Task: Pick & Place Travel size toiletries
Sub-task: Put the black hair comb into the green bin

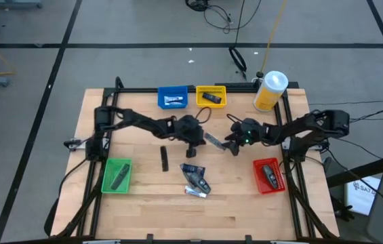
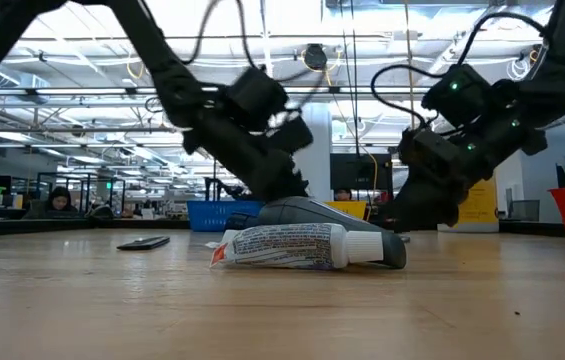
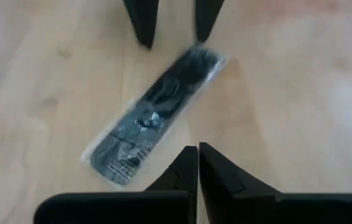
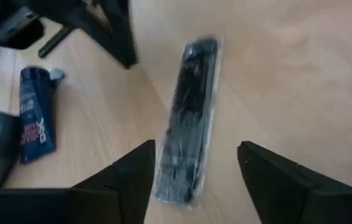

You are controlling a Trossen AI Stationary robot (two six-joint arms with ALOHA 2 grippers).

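Right gripper (image 4: 191, 171) hangs spread over the wrapped black sachet (image 4: 190, 115) mid-table. Left gripper (image 3: 197, 168) sits pressed together. Slippery, light: pinch its middle.

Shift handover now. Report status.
Left gripper shut, hovering by clear-wrapped dark sachet at table centre. Right gripper open over it. Sachet flat on the wood, ungrasped. Left gripper crowds the pick.

high view: overhead, straight down on the whole desk (image 1: 144, 203), far | low view: desk-top height, level across into the room, close to a white tube (image 2: 292, 246) | wrist views: each close above the desk, looking past its own pincer — both share one clear-wrapped black sachet (image 3: 154, 115) just ahead
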